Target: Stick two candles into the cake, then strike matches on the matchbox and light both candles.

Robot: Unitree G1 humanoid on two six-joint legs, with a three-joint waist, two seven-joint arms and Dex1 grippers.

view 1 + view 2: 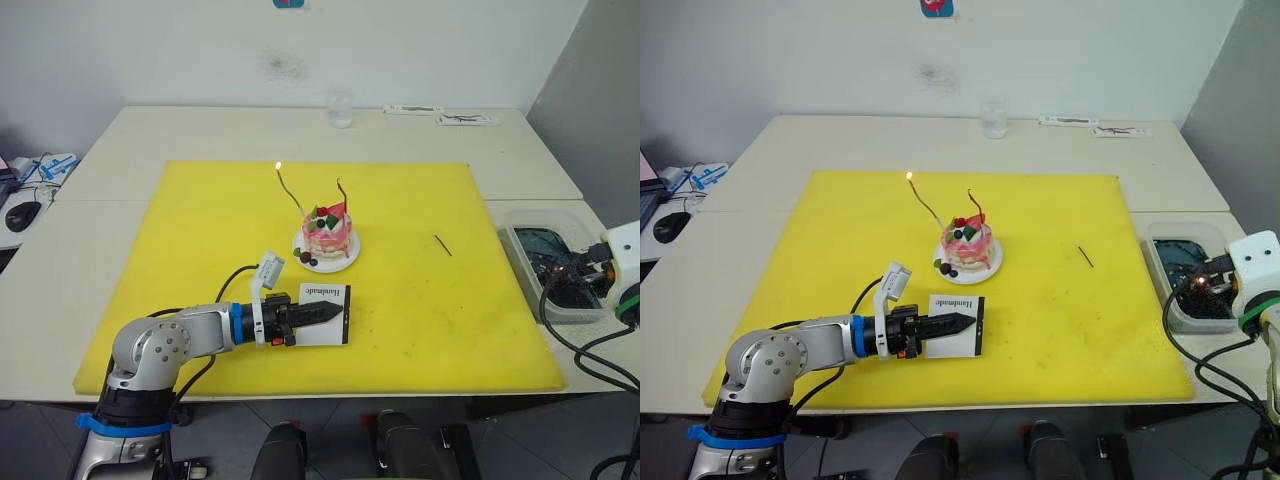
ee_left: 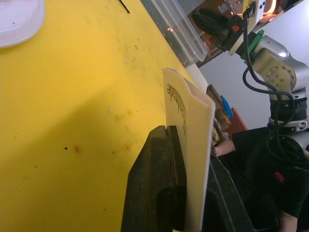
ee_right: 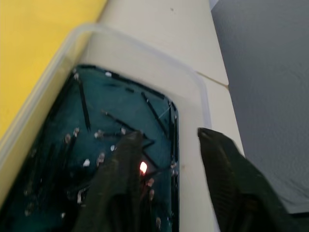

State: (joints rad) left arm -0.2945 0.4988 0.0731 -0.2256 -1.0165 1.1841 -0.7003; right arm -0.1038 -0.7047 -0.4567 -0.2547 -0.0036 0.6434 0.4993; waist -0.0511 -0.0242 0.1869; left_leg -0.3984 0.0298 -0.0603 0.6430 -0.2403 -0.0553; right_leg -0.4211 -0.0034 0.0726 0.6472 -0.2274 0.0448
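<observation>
Matchbox [image 1: 326, 313] is clamped edge-on between the left gripper [image 1: 318, 315] fingers, lower centre of the left eye view, just below the cake [image 1: 327, 236] on its white plate [image 1: 347, 262]. Judged light, thin card (will crush or bow if over-squeezed); best held by the flat faces, black strike strip left exposed. In the left wrist view the box stands upright in the jaws, lettering visible on one face.

Both candles are stuck in the cake: left candle [image 1: 290, 193] is lit, small flame at its tip; right candle [image 1: 342, 191] shows no flame. Judged very thin, wavy, easily bent or knocked over, so they should be approached from above with the flame only, not touched.

One spare match [image 1: 442, 245] lies on the yellow mat [image 1: 200, 260], centre right, well apart from the cake. Judged light, brittle; to be pinched near the plain end.

Right gripper [image 3: 166, 159] hangs over the clear tray [image 3: 145, 53] of dark water and spent matches, right edge of the left eye view; jaws are parted, nothing gripped. A small glow [image 3: 143, 167] is seen between the fingers.

Hard to tell: whether that glow is a dropped match burning or a reflection. Strike strip is visible beyond the left fingers. Right candle tip is too small to judge confidently.
</observation>
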